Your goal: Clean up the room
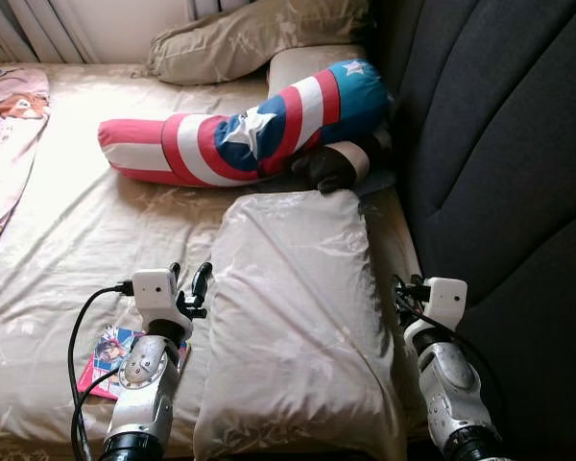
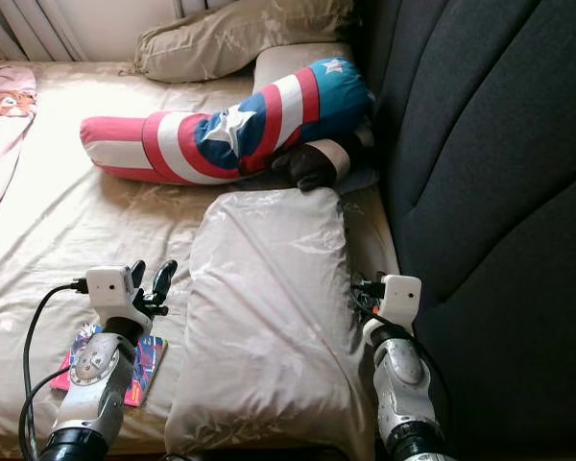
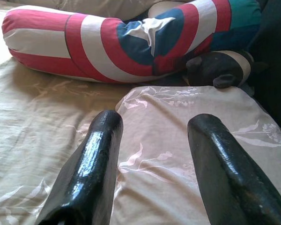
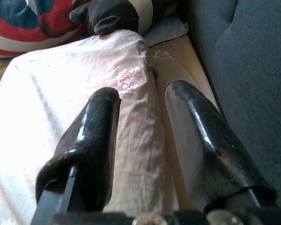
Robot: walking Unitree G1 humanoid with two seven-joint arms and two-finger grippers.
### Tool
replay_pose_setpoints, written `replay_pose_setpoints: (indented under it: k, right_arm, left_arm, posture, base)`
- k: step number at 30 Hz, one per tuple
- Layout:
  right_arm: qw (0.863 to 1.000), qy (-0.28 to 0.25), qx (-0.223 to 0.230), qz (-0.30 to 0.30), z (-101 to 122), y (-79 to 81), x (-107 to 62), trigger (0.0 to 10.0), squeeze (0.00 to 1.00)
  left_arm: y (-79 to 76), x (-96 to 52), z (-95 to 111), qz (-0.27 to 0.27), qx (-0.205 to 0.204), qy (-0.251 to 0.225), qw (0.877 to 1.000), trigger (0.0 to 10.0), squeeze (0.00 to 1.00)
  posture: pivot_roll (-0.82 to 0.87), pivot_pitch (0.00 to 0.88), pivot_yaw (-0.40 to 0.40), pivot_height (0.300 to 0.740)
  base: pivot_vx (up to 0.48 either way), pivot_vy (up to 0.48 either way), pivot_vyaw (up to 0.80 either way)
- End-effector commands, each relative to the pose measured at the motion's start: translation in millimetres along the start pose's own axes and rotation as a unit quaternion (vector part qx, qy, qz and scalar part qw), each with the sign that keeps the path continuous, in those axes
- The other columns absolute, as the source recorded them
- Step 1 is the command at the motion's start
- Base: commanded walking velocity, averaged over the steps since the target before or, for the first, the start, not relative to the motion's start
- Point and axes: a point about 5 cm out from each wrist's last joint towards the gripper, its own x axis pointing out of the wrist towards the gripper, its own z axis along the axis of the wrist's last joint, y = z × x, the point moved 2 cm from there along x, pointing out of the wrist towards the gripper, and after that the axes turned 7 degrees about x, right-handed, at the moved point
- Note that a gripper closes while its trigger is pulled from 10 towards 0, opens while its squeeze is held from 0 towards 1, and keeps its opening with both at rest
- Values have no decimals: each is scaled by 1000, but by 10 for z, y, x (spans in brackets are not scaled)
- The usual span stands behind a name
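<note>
Far left: pink printed blanket (image 1: 5,144) lies along the bed's left edge. Bed (image 1: 86,240) has a beige floral sheet.

Near left: a colourful book (image 1: 104,357) lies flat on the sheet, partly under the left arm, just beside the near pillow's left edge.

Left gripper (image 1: 190,280): hovers over the sheet at the left edge of the near pillow, pointing toward the far side of the bed. Fingers (image 3: 91,164) spread apart, nothing between them. In the left wrist view the pillow edge sits in the gap below; cannot tell if they touch the fabric.

Centre: beige pillow (image 1: 298,317) lies lengthwise between the two arms, near end at the bed's front edge. Beyond it, a red/white/blue shield-print bolster (image 1: 240,130) lies across the bed, bent, with its blue star end against the dark wall panel. A dark plush toy (image 1: 331,165) sits between the bolster and the pillow's far end, touching both. Second beige pillow (image 1: 254,38) at the far side, behind the bolster.

Right gripper (image 4: 150,105): at the right edge of the near pillow, in the strip between pillow and dark padded panel (image 1: 499,173). Fingers (image 4: 91,140) parted, holding nothing; one finger over the pillow edge, the other over the sheet by the panel.
</note>
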Motion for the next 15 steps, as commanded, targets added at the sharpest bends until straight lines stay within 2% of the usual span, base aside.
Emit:
replay_pose_setpoints:
  k: [1, 15]
  right_arm:
    - [1000, 6, 3, -5, -49, -23, -41, 10000, 0]
    - [1000, 3, 7, -5, -54, -14, -54, 10000, 0]
  left_arm:
    - [-10, -12, -31, -4, 6, 11, 1000, 10000, 0]
    - [-31, -28, -20, -10, 11, 8, 1000, 10000, 0]
  posture:
    - [25, 202, -26, 740]
    - [26, 212, -22, 740]
  base:
    - [0, 274, 0]
    - [0, 0, 0]
